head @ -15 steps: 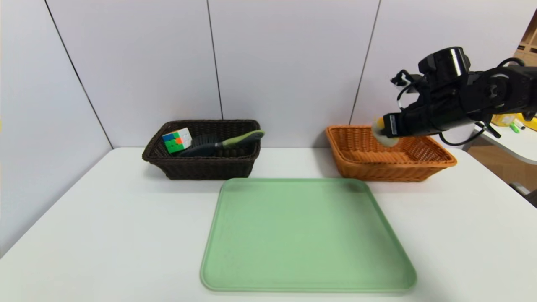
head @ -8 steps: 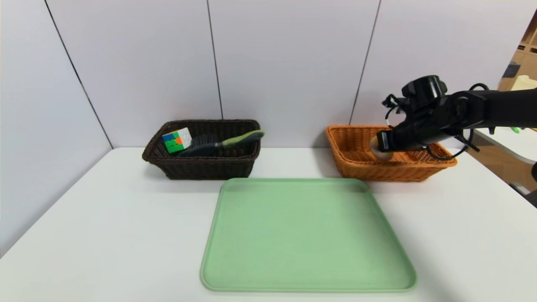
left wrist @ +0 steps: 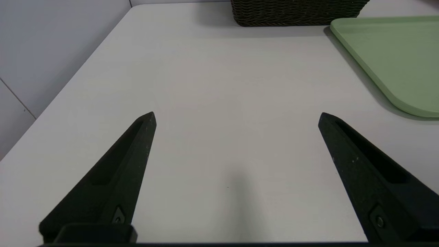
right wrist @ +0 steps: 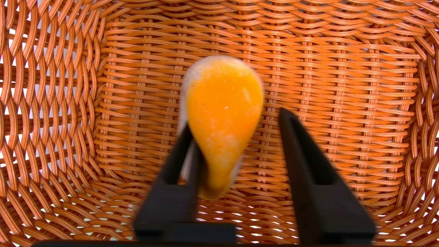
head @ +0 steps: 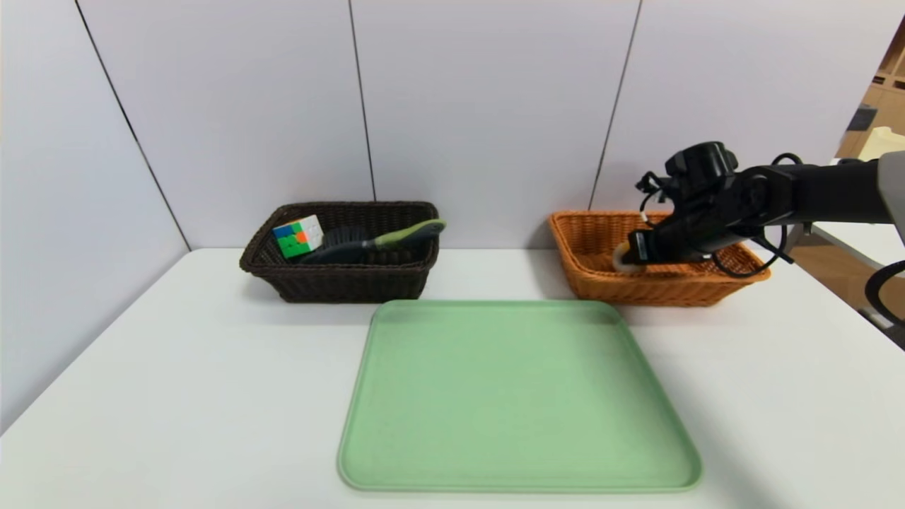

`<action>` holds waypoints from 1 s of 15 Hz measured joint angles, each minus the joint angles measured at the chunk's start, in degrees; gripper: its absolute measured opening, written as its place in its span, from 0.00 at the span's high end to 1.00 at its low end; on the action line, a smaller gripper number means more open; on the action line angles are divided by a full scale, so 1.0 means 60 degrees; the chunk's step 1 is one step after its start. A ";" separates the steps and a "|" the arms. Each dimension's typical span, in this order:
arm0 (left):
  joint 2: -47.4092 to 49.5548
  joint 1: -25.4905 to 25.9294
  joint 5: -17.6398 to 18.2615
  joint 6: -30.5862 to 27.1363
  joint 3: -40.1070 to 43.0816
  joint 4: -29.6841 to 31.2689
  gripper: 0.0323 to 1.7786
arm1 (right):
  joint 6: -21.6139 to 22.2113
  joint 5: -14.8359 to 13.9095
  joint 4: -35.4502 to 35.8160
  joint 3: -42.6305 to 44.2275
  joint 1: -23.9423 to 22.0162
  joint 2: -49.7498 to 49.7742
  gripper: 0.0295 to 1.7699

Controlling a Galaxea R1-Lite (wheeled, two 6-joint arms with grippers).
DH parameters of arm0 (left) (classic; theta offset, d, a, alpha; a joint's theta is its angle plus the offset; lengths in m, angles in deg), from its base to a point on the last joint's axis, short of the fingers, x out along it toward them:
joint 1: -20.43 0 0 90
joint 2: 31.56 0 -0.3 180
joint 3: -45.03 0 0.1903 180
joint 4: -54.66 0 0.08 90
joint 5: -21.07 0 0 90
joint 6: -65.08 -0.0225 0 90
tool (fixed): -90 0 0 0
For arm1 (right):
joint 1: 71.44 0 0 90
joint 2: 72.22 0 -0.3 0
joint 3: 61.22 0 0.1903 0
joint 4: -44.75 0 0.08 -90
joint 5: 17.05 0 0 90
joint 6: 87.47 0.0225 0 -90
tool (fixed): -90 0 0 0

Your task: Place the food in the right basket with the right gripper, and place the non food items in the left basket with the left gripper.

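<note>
Bun (right wrist: 223,113) over orange wicker basket (head: 590,240) floor

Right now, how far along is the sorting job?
Done: the puzzle cube and brush lie in the left basket. In hand: the right gripper, jaws apart, is letting go of the bun inside the right basket. Left: only to withdraw; the green tray is bare.

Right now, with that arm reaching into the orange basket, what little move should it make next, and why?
Probably spread the jaws wider, then lift away. The right gripper is down inside the right basket, and its jaws have parted: the bun touches only one of them, with a gap to the other. The cube and brush already lie in the left basket.
</note>
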 joint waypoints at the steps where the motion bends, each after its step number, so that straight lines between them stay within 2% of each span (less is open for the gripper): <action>1: 0.0000 0.0000 0.0000 0.0004 0.0000 0.0000 0.05 | 0.0000 0.0004 -0.0006 0.0037 -0.0004 0.0004 0.49; 4: 0.0000 0.0000 0.0000 0.0004 0.0000 0.0000 0.05 | -0.0002 0.0016 -0.0024 0.0215 0.0000 0.0152 0.34; 7: 0.0000 0.0000 0.0004 0.0000 0.0000 0.0000 0.05 | -0.0006 0.0018 -0.0069 0.0317 0.0026 0.0284 0.24; 11: 0.0000 0.0000 0.0000 0.0004 0.0000 0.0000 0.05 | 0.0037 0.0016 -0.0207 0.0262 0.0026 0.0713 0.16; 15: 0.0000 0.0000 0.0000 0.0000 0.0000 0.0000 0.05 | 0.0073 0.0016 -0.0845 -0.0364 0.0026 0.2076 0.11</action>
